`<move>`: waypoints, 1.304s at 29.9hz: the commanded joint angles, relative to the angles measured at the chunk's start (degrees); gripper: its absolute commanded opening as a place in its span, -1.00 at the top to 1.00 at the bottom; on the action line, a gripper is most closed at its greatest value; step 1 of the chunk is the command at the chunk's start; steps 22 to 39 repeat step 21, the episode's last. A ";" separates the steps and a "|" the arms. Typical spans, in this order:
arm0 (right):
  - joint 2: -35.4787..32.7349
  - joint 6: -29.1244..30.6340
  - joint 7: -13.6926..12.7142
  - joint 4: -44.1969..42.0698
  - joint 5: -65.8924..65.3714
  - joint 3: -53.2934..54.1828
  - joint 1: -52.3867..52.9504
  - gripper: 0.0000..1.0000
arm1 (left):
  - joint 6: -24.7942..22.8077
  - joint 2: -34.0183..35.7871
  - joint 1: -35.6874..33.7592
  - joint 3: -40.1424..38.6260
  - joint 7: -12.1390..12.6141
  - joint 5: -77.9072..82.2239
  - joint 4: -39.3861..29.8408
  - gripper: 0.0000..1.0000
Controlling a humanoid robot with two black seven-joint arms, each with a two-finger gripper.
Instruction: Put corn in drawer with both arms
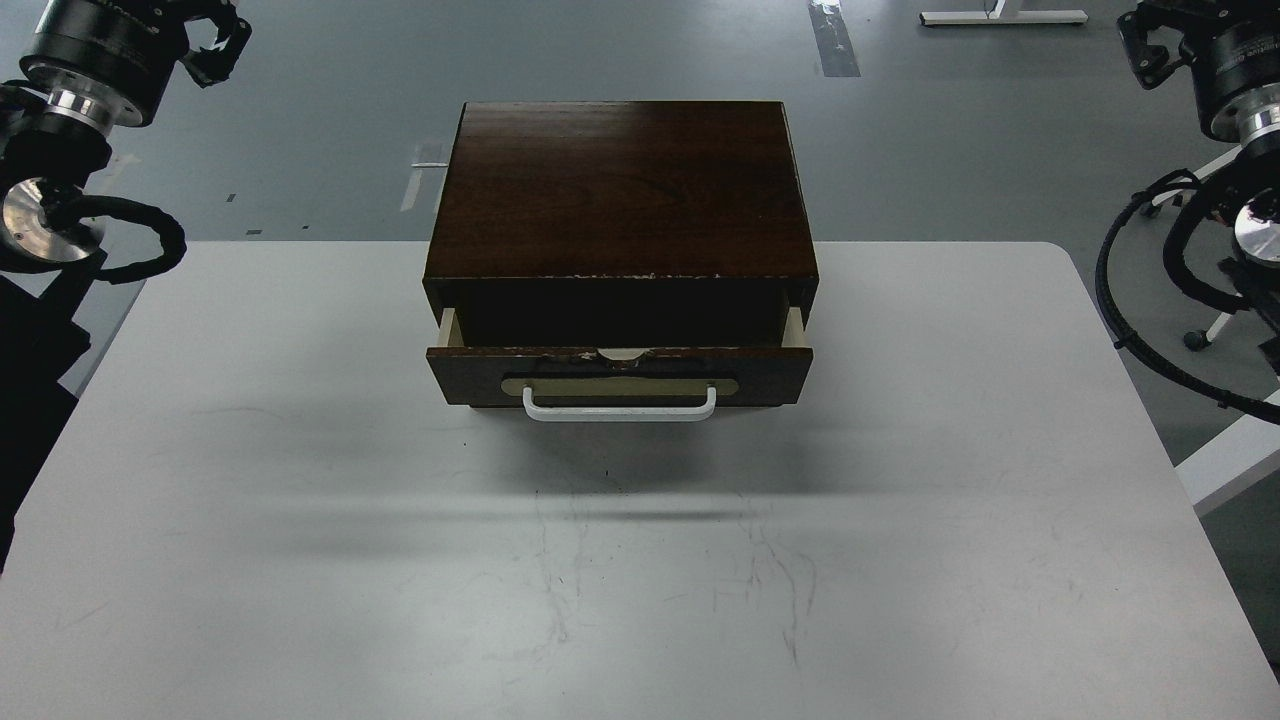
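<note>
- The only writing I can see is faint pale lettering on the black housing of the right arm (1235, 60), too small to read; the box and the drawer front carry no readable label.
- The left arm (85, 60) comes in at the top left corner, raised off to the side of the table (300, 520). Its left gripper (222, 40) is a small dark claw at the far end, and I cannot tell whether the fingers are apart or together.
- The right arm sits at the top right corner, cables looping below it. Its right gripper (1150, 45) is just as small and dark, so the fingers' state is unclear too.
- The drawer (620, 375) of the dark brown box (620, 190) stands pulled partly out, its white handle (620, 405) facing me, pale sides showing.
- The drawer's inside is in deep shadow; I cannot make out the corn anywhere.
</note>
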 commanded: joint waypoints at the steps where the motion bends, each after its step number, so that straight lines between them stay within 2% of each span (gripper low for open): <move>1: 0.09 3.56 -0.41 -0.17 3.43 2.78 -4.84 -1.00 | 0.00 -0.79 0.19 0.00 0.00 0.01 0.08 -0.96; 5: -0.17 7.27 -1.02 -0.17 4.58 3.14 -6.70 -1.00 | 0.00 -1.14 0.71 -0.09 0.00 -0.08 0.08 -0.96; 20: -4.65 7.19 -0.41 -1.93 3.62 3.58 -5.74 -1.00 | 0.00 -0.44 3.08 -0.79 0.00 -3.06 0.00 -0.96; 39: -4.65 7.19 -0.41 -1.93 3.62 3.58 -5.73 -1.00 | 0.00 -0.44 3.09 -0.79 0.00 -3.07 0.00 -0.96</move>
